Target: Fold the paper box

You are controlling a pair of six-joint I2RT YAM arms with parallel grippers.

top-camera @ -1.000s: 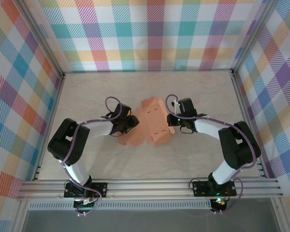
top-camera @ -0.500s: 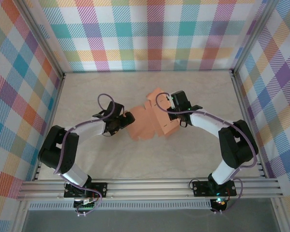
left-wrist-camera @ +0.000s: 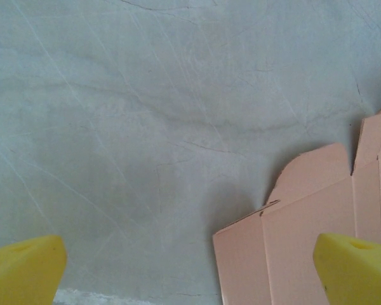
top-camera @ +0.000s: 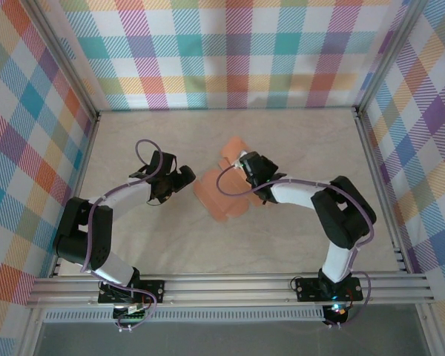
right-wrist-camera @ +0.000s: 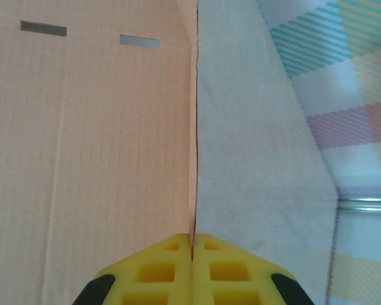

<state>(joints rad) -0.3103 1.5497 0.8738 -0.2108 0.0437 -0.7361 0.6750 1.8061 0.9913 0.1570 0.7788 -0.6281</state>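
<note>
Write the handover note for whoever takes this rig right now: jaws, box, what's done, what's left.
Left gripper: jaws open, holding nothing, just beside the paper box.
Right gripper: jaws shut on one edge of the card.
Box: mid-table, mostly a flat sheet with its flaps spread.
Done: a grip on one edge; no walls standing that I can make out.
Left: probably raise the sides and tuck the tabs into the slots.

The paper box (top-camera: 216, 199), salmon-orange card (two slots cut), lies unfolded, flaps splayed.
</note>
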